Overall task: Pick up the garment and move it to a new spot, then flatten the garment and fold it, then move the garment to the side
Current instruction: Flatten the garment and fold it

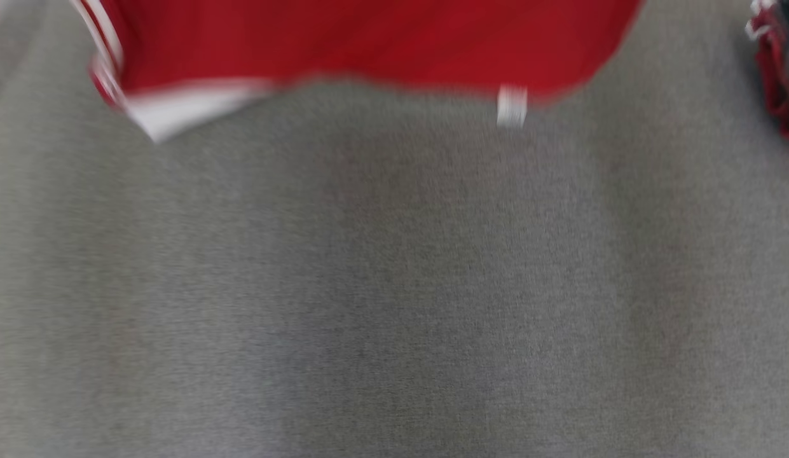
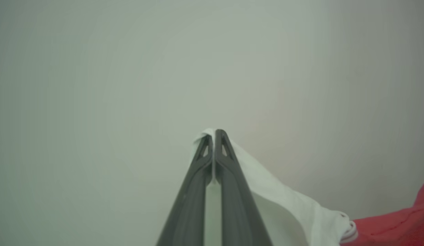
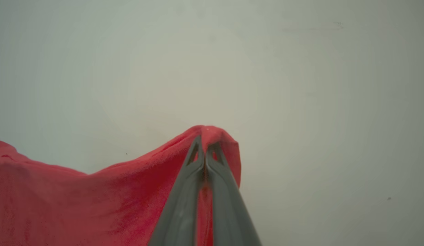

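The left gripper (image 2: pixel 214 135), two slim dark tapered fingers pressed together, pinches the garment's smooth white hem. The garment (image 1: pixel 369 44), soft red cloth with white stripes and a small white tag (image 1: pixel 512 105), spans the top of the blurred head view above the heathered grey surface (image 1: pixel 394 286), its long axis running left to right. The right gripper (image 3: pixel 205 140) is clamped on a red peak. Far right sits a crumpled red-and-white cloth (image 1: pixel 775 76).
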### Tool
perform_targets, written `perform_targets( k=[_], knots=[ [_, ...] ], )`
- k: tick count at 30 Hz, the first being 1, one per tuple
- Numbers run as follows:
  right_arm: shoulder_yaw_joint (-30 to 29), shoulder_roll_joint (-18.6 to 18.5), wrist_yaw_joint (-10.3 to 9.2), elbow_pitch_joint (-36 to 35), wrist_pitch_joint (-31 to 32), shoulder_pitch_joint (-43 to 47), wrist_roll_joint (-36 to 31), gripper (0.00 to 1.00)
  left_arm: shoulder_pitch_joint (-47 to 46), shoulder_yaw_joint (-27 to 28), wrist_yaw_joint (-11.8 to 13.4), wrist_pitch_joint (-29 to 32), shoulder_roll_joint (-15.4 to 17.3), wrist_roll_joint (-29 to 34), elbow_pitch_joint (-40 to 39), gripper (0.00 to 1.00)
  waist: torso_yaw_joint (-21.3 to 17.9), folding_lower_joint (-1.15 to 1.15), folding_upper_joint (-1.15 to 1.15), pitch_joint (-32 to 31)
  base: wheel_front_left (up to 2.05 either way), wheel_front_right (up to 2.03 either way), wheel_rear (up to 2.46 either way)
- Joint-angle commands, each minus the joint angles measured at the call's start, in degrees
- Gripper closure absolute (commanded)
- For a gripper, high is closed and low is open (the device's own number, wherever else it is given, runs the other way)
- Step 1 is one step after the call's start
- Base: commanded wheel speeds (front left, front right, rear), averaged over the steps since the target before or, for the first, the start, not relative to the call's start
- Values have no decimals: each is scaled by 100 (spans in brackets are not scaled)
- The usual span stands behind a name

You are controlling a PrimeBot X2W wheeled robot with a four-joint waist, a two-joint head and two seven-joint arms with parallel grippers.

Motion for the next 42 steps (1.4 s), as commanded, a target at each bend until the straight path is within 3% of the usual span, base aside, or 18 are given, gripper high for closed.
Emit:
perform_targets(
  k=[1,7,9,23,31,35,42],
  knots=[
    [54,-14,-14,145,15,-578,127,100,-697,51,11,-43,70,68,253,100,-545,-2,-2,1147,0,0,0],
    [191,34,-14,843,19,-2074,410,100,-2509,-407,12,-4,87,113,1281,100,-787,-2,-2,1620,0,0,0],
    [309,57,-14,1164,-40,-2616,407,100,-3196,-829,12,-1,85,140,1600,100,-856,-2,-2,1770,0,0,0],
    [1104,-67,-14,2138,-328,-3871,519,100,-4662,-1820,12,-583,-256,-181,2683,100,-891,-2,-2,1998,0,0,0],
    [1459,-236,-15,2345,-527,-3784,769,100,-4235,-2409,12,-716,-347,-600,2693,100,-671,-2,-2,1919,0,0,0],
    [1803,-372,-15,2182,-708,-3362,984,100,-3702,-2495,13,-1039,-176,-1034,2508,100,-531,-2,-2,1716,0,0,0],
    [2305,-632,-15,1702,-1111,-2115,1415,100,-2001,-2340,14,-1702,215,-1577,2016,100,-364,-2,-2,987,0,0,0]
  ],
)
